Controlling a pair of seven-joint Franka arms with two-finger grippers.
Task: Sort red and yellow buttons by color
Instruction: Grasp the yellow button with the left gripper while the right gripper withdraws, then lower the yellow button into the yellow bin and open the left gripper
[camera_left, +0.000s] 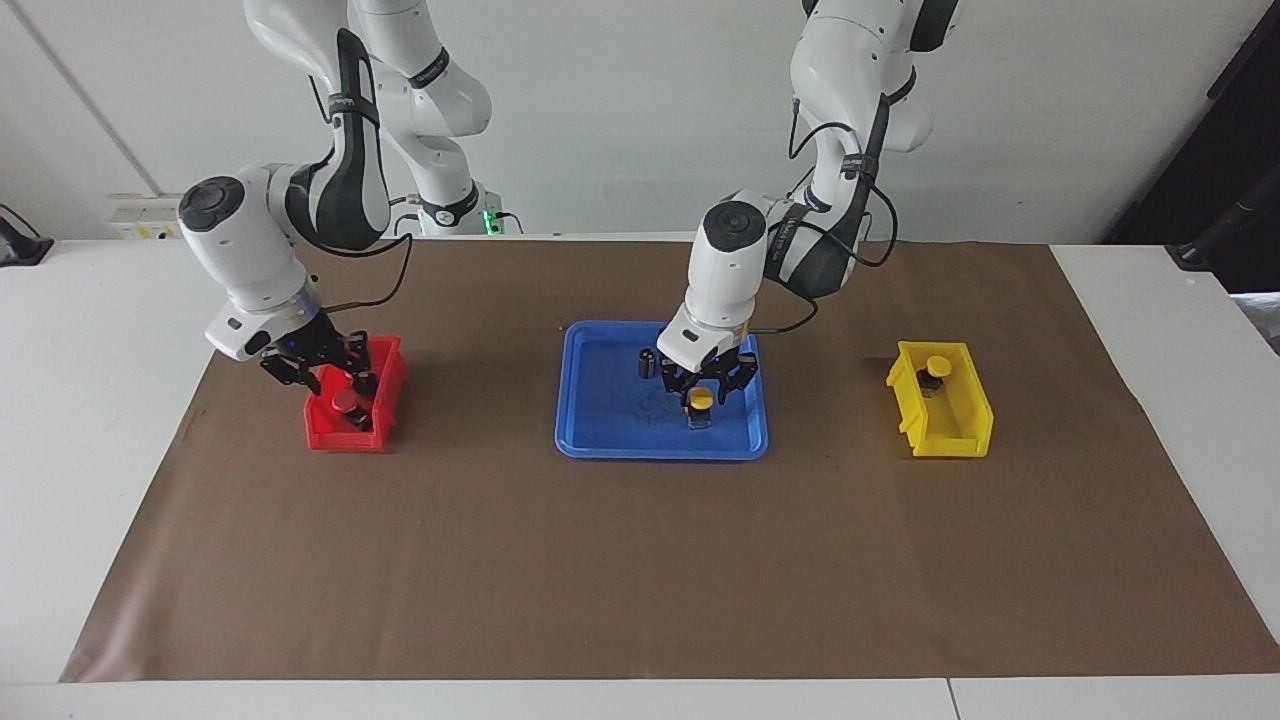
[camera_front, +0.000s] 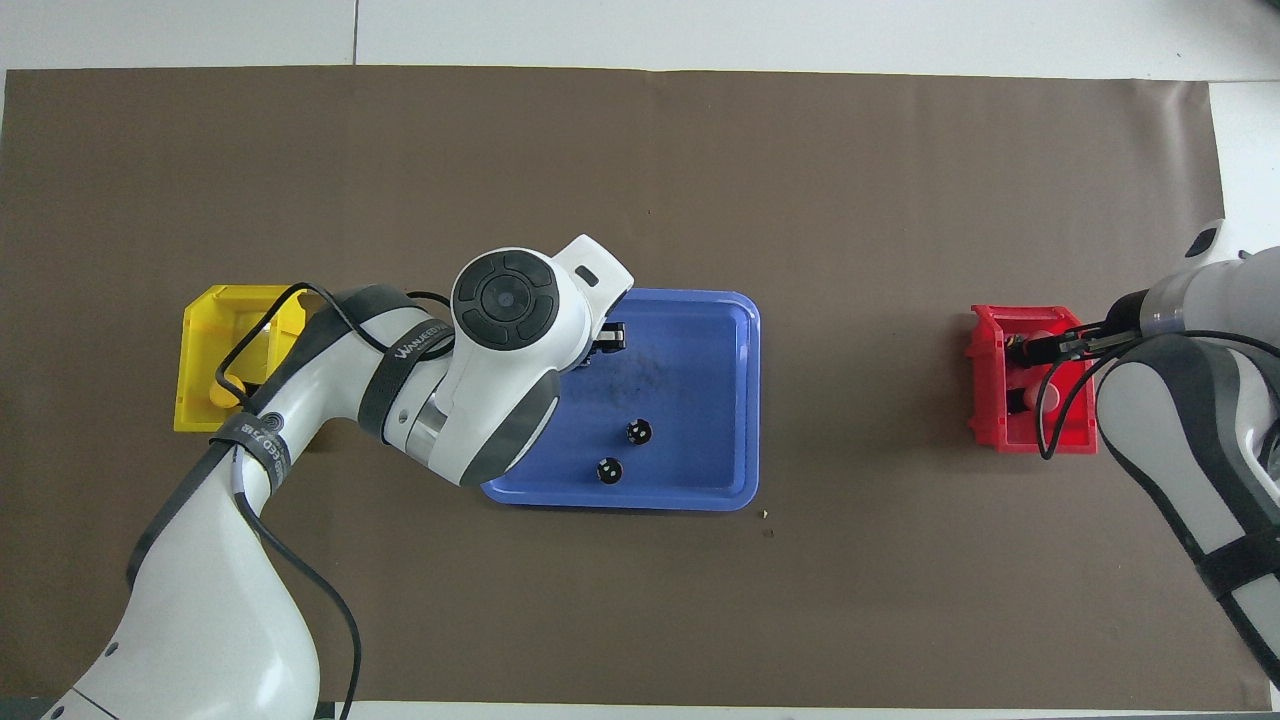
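In the facing view, a blue tray (camera_left: 600, 400) is seen at the middle of the brown mat, with a red bin (camera_left: 385, 425) toward the right arm's end of the table and a yellow bin (camera_left: 962, 420) toward the left arm's end. The left gripper (camera_left: 704, 385) is lowered into the tray, its fingers spread either side of a yellow button (camera_left: 702, 402) that stands on the tray floor; the jaws are open around it, and whether they touch it cannot be told. A second yellow button (camera_left: 937, 368) is already lodged in the yellow bin, at the end nearer to the robots. The right gripper (camera_left: 335, 375) is held at the red bin, jaws parted and nothing clearly gripped; a red button (camera_left: 347, 402) lies in that bin just beneath it, and a second red cap can be made out in the overhead view. One small dark cylinder (camera_left: 646, 362) is seen in the tray beside the left gripper. In the overhead view, the left arm's wrist covers the tray's yellow button, and two dark cylinders (camera_front: 623, 451) are shown on the tray floor. No red cap is seen in the tray, and two pale red caps show in the red bin beside the right gripper's fingers (camera_front: 1045, 348). The sorting is judged nearly complete: one yellow button is left to be carried over.
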